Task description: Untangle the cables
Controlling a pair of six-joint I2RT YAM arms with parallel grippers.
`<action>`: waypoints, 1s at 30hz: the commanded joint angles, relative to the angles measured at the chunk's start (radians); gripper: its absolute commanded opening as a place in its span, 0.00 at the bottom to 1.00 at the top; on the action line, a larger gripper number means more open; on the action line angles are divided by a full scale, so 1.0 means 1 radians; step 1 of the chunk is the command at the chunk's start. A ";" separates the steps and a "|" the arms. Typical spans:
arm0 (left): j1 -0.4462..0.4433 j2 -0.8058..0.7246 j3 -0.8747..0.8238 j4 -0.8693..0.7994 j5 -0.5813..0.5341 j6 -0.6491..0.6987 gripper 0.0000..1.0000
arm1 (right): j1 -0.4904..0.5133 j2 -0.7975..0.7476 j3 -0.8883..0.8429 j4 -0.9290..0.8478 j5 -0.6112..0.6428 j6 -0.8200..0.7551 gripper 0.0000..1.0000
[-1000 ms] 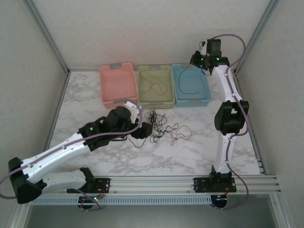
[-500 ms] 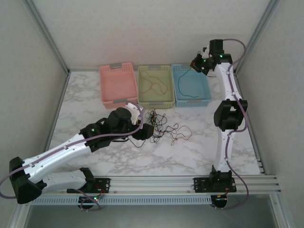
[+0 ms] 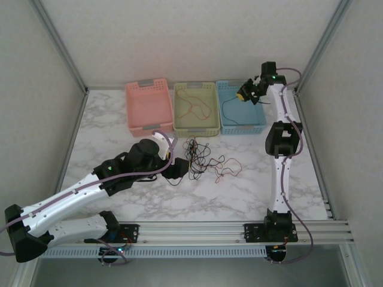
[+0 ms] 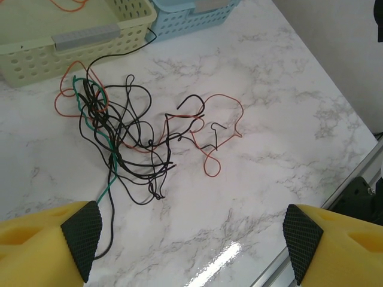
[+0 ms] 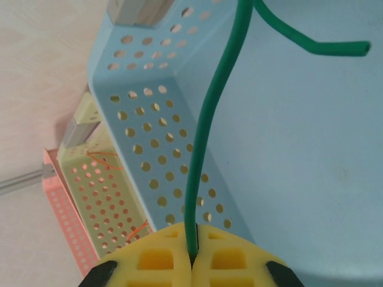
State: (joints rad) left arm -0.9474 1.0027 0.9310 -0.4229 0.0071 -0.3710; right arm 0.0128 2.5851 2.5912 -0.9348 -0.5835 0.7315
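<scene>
Black, orange and teal cables lie knotted mid-counter ahead of your left end effector, jaws apart: pick one outlying loop. Far right corner: right end effector clamped on a green cable; release low in the blue basket
</scene>
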 commanded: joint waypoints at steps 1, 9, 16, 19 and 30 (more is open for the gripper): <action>-0.004 -0.013 -0.014 -0.016 -0.025 -0.011 0.82 | -0.020 0.062 0.051 0.030 -0.080 0.095 0.00; -0.004 0.021 -0.004 0.014 -0.021 -0.007 0.83 | -0.035 0.121 0.068 0.144 -0.038 0.158 0.00; -0.004 0.145 0.073 0.037 -0.009 0.019 0.80 | -0.035 0.133 0.054 0.227 0.073 0.161 0.00; -0.004 0.158 0.073 0.045 -0.006 0.017 0.80 | -0.033 0.132 0.058 0.238 0.128 0.169 0.00; -0.004 0.125 0.025 0.038 -0.015 -0.008 0.80 | -0.008 0.139 0.029 0.209 0.222 0.070 0.01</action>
State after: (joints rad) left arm -0.9474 1.1591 0.9661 -0.3862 -0.0017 -0.3683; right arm -0.0040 2.7026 2.6190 -0.7216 -0.3904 0.8398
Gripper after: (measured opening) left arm 0.798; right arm 0.056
